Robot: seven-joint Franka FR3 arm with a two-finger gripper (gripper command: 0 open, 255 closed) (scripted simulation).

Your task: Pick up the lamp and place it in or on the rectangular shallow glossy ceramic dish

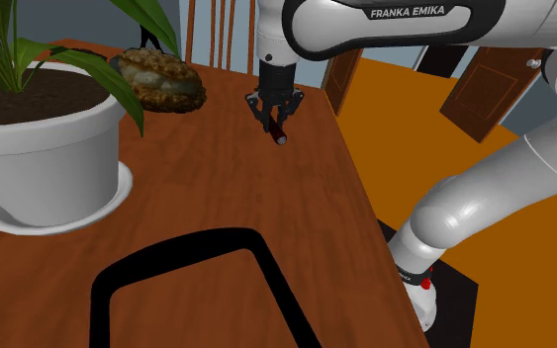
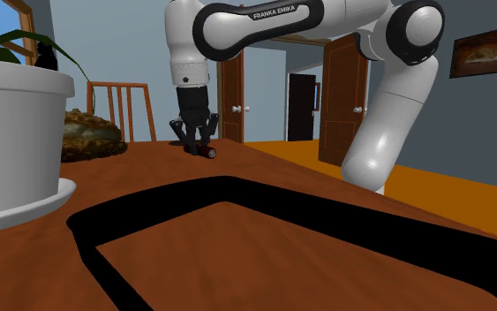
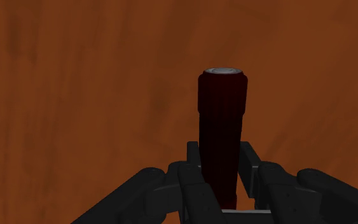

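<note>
With the gripper (image 1: 276, 126) clamped on the dark red lamp (image 1: 280, 136), lift clear, then carry toward the shoulder view's seven o'clock to the black-rimmed dish (image 1: 217, 237).

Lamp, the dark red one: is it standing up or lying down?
Lying down. The lamp stretches flat along the wooden table, clasped by the gripper, its grey end pointing away from the fingers.

On my brown wooden counter (image 1: 217, 168), a white plant pot (image 1: 48, 148) stands on its saucer (image 1: 118, 198) at 9 o'clock in the shoulder view. A lumpy brown thing (image 1: 162, 81) lies at 11 o'clock, with a wooden chair (image 2: 118, 86) behind it. The orange floor (image 1: 395, 109) is at 3 o'clock.
</note>
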